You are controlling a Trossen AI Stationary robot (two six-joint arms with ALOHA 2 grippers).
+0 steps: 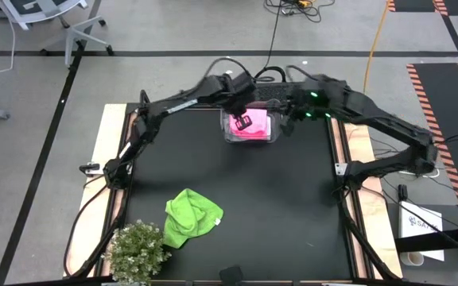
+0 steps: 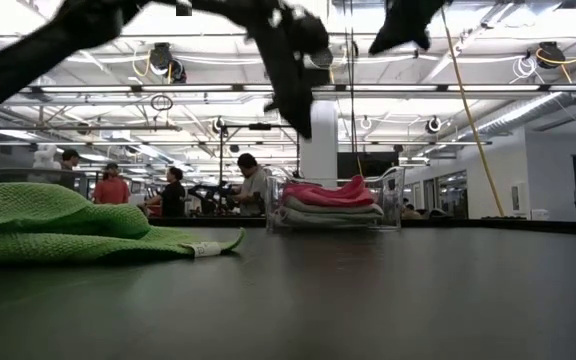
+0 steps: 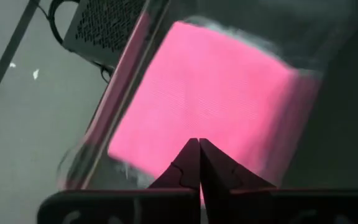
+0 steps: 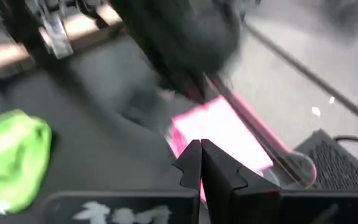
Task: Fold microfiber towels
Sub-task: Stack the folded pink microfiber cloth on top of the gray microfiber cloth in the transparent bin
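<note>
You have a broad stretch of bare black table [image 1: 293, 206] through the middle and along the right side, open to a pass. The clear plastic bin [image 1: 250, 127] with the pink towel [image 1: 254, 129] stands at the far edge, and both arms crowd above it, the left gripper [image 1: 243, 121] and right gripper [image 1: 289, 121] with fingers pressed together. Near the front left, the green towel [image 1: 189, 217] and the bushy plant [image 1: 136, 250] block your way.

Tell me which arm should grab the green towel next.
Left, probably. The green towel lies crumpled at the table's near left, on the left arm's side. Both end effectors are shut and empty, the left end effector above the bin with the pink towel, the right end effector beside it.
</note>
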